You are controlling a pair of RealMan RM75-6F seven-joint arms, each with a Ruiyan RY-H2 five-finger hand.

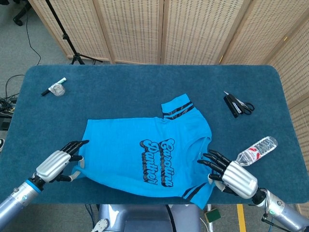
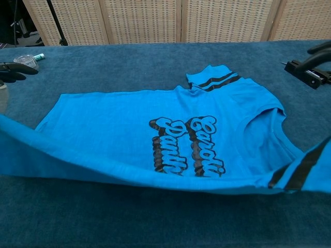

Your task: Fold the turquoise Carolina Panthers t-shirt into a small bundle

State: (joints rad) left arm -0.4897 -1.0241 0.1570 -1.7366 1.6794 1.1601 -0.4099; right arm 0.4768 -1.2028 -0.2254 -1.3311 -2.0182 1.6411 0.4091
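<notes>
The turquoise t-shirt [image 1: 125,145] lies on the blue table [image 1: 135,87], its black-and-blue lettering facing up. Its far striped sleeve [image 1: 177,107] lies flat. My left hand [image 1: 57,164] pinches the near left corner of the shirt. My right hand [image 1: 232,176] holds the near edge by the striped near sleeve [image 1: 195,191]. In the chest view the near edge of the shirt [image 2: 114,129] hangs raised as a long fold that hides the lower part of the lettering. Dark fingertips of the left hand [image 2: 15,68] and the right hand [image 2: 320,49] show at the frame's sides.
A plastic water bottle [image 1: 256,151] lies just right of my right hand. Black scissors [image 1: 237,105] rest at the far right. A small glass jar with a marker [image 1: 57,89] sits at the far left. Folding screens stand behind the table.
</notes>
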